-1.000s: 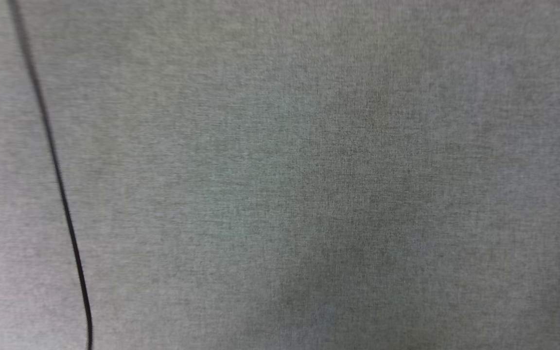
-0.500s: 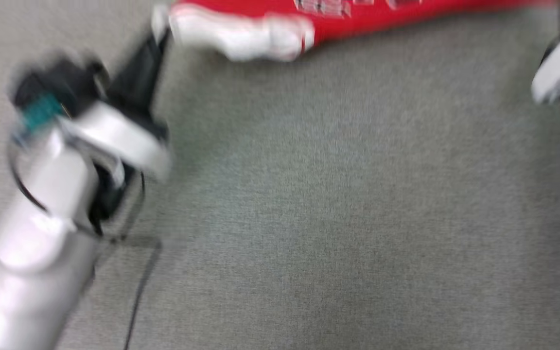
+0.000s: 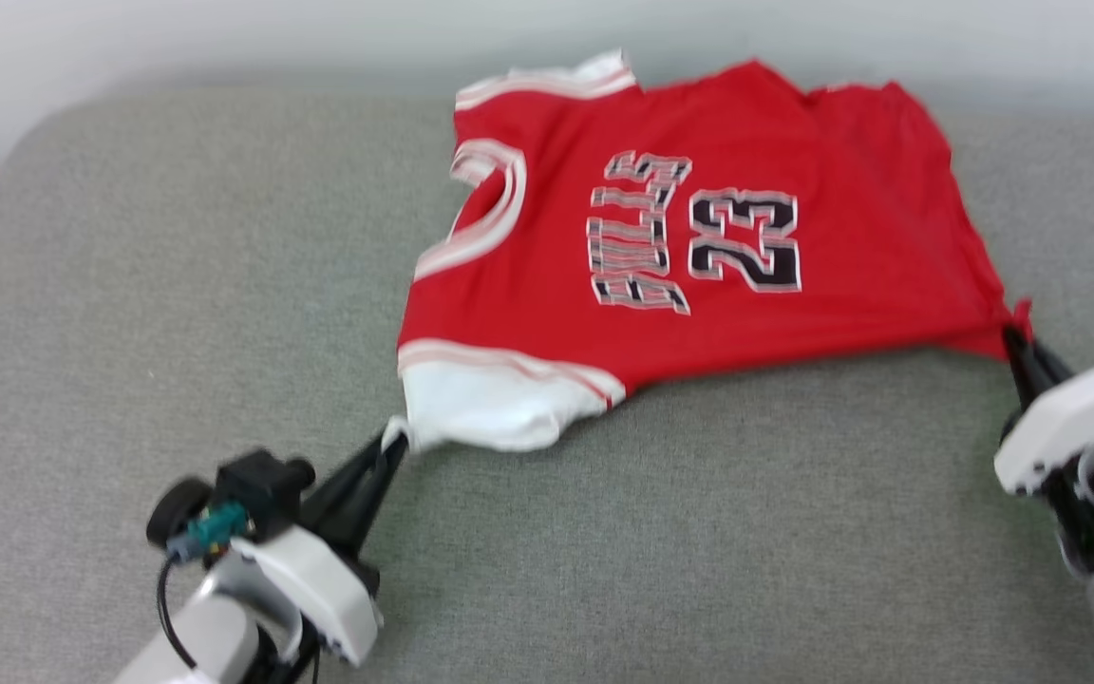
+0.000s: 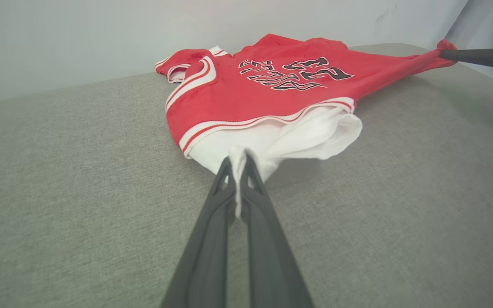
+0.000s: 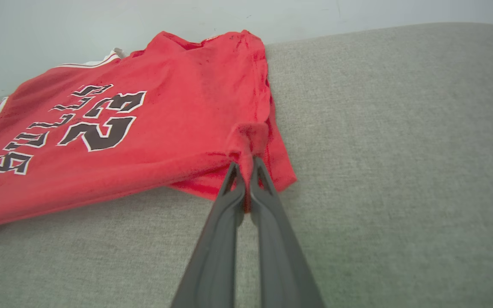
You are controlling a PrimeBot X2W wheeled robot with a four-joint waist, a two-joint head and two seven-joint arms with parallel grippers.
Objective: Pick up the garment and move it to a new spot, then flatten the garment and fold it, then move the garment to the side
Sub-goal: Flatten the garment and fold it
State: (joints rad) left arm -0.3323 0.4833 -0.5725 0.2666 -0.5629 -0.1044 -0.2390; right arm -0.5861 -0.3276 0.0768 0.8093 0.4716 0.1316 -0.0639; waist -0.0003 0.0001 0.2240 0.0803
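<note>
Left fingers (image 3: 393,439) (image 4: 239,161): pressed together on the edge of the white sleeve, a fold of white cloth pinched between the tips. The sleeve is drawn out toward them in a small peak.

Right fingers (image 3: 1014,334) (image 5: 245,164): closed on a red hem corner, cloth bunched at the tips and pulled taut; also seen at upper right of the left wrist view.

The garment (image 3: 547,313) (image 4: 246,98) (image 5: 178,128): red jersey, front up, black lettering and number 23, neck toward robot's left, hem toward its right. It lies spread on the grey fabric worktop (image 3: 129,285) toward the far edge, near the pale wall (image 3: 224,38). Near edge stretched between the two grips.
</note>
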